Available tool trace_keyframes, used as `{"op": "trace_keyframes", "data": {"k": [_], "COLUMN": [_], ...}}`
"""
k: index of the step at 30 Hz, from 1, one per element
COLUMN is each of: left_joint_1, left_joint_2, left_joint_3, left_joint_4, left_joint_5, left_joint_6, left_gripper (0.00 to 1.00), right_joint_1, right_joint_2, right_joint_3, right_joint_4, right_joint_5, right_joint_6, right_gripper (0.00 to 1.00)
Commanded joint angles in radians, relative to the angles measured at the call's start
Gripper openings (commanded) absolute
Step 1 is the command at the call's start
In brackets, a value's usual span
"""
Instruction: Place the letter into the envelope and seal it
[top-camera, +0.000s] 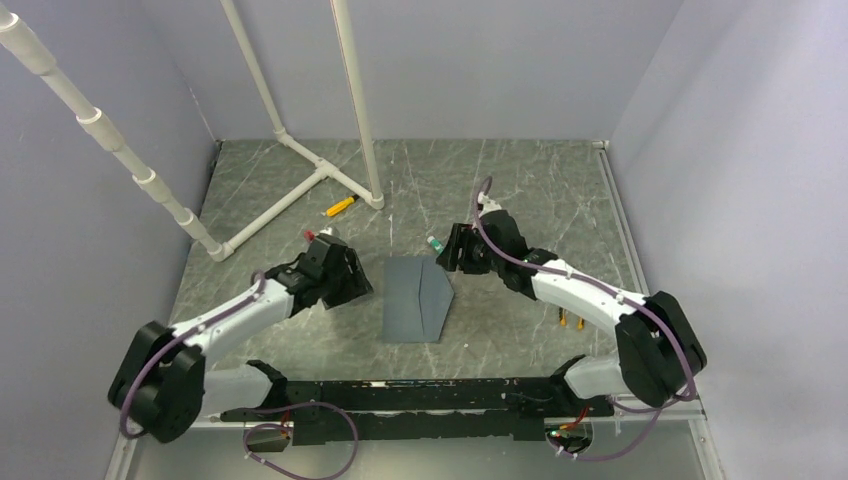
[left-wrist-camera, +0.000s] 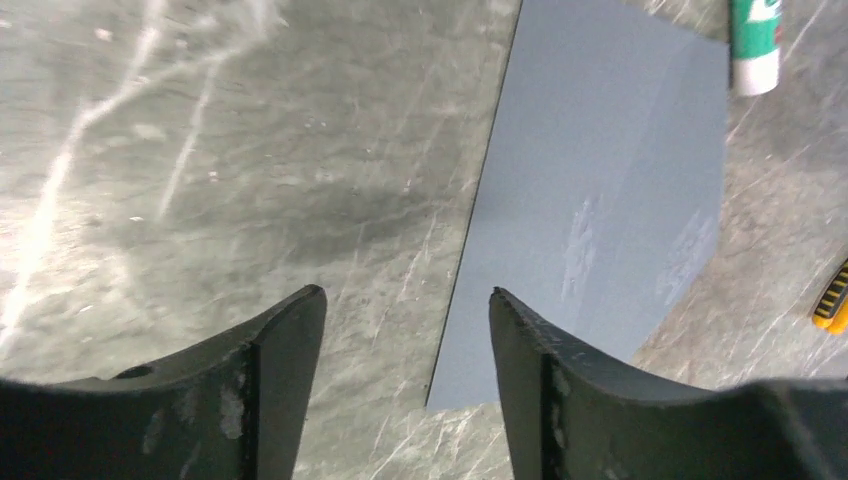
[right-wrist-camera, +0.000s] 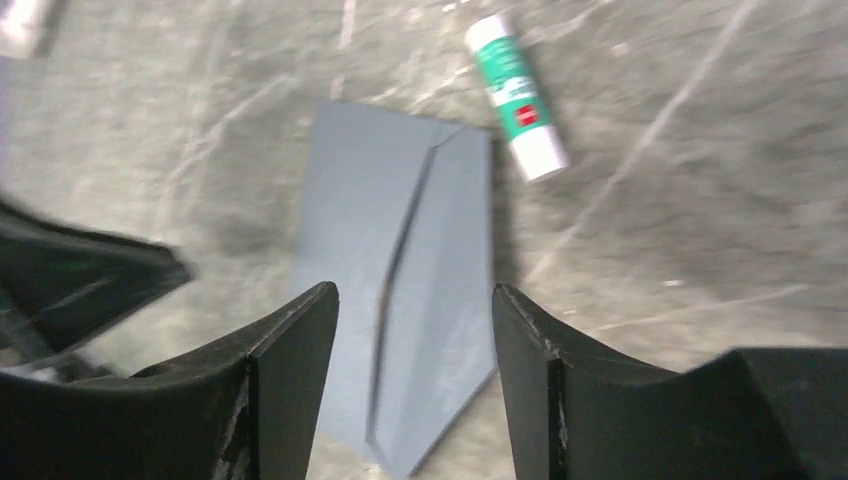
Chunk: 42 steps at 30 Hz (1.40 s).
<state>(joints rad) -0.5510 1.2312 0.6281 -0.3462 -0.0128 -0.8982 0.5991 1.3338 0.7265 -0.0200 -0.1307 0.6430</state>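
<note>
The envelope (top-camera: 415, 298) lies flat, flap open; no letter shows. The left gripper (left-wrist-camera: 405, 300) hangs open and empty at its left edge, the right gripper (right-wrist-camera: 413, 295) open above it. The glue stick (right-wrist-camera: 517, 95) sits just beyond it. I'd press along the flap's crease evenly once it's folded, 1 gripper pinning.

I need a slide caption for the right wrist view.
Open right gripper looks down on the grey envelope, a glue stick lying beside it.

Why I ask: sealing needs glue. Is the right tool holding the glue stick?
No, the glue stick lies on the table beyond the open right tool, beside the envelope.
</note>
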Motion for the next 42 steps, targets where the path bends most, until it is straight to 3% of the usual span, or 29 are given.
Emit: {"op": "trace_keyframes", "data": {"k": [1, 5, 6, 14, 25, 31, 37, 42], "left_joint_1": [0.005, 0.005, 0.006, 0.027, 0.048, 0.053, 0.056, 0.057], "left_joint_2": [-0.135, -0.231, -0.25, -0.383, -0.438, -0.384, -0.284, -0.198], "left_joint_3": [0.015, 0.024, 0.025, -0.002, -0.033, -0.01, 0.048, 0.12], "left_joint_4": [-0.085, -0.12, -0.117, -0.071, 0.014, 0.048, 0.114, 0.221], "left_joint_5": [-0.152, -0.199, -0.198, -0.165, -0.076, -0.013, 0.155, 0.383], "left_joint_6": [0.043, 0.06, 0.07, 0.078, 0.099, 0.101, 0.082, 0.056], "left_gripper": [0.7, 0.91, 0.92, 0.93, 0.93, 0.93, 0.93, 0.93], "right_joint_1": [-0.009, -0.009, -0.009, -0.011, -0.021, -0.03, -0.03, -0.028], "right_joint_2": [0.042, 0.15, 0.182, 0.387, 0.516, 0.484, 0.292, 0.072], "right_joint_3": [0.096, 0.179, 0.204, 0.346, 0.398, 0.379, 0.283, 0.17], "right_joint_4": [-0.132, -0.131, -0.137, -0.145, -0.157, -0.131, -0.022, 0.059], "right_joint_5": [0.215, 0.233, 0.238, 0.19, 0.15, 0.135, 0.044, -0.216], "right_joint_6": [-0.212, -0.356, -0.39, -0.531, -0.527, -0.53, -0.53, -0.557], "right_gripper": [0.67, 0.71, 0.7, 0.58, 0.38, 0.17, 0.13, 0.13]}}
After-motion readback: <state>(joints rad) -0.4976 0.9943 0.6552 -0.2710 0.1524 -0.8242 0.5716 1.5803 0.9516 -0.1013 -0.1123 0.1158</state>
